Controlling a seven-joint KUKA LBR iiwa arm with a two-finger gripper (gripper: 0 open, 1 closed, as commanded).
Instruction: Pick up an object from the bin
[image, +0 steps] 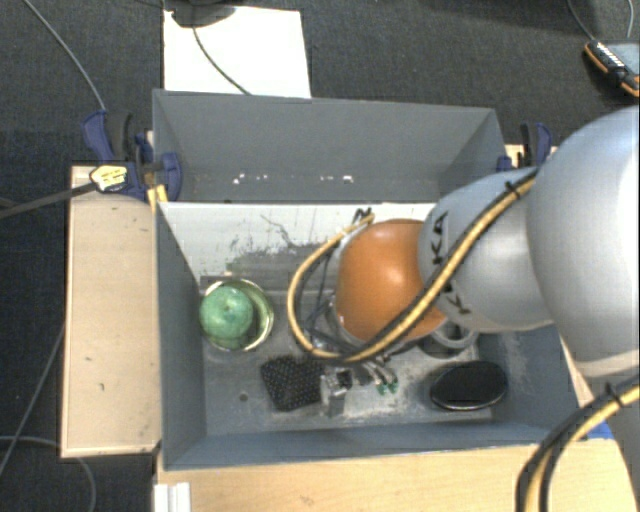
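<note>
Black mesh pad (290, 382) lies flat on the floor of the bin (182, 330) at the lower centre of the frame, and the gripper (338, 390) hangs low just beside its right edge, probably to take it, but whether it is spread or closed I cannot tell.

The orange domed wrist cover (385, 280) and the silver-grey arm (540, 250) hide the grey metal bin's (183, 380) floor from its centre out toward 3 o'clock. At 4 o'clock a grey ring-shaped thing (452, 340) lies half under the arm, its kind unclear. The gripper (335, 392), at 6 o'clock, is mostly hidden beneath the cover. The right edge cuts off the arm.
</note>
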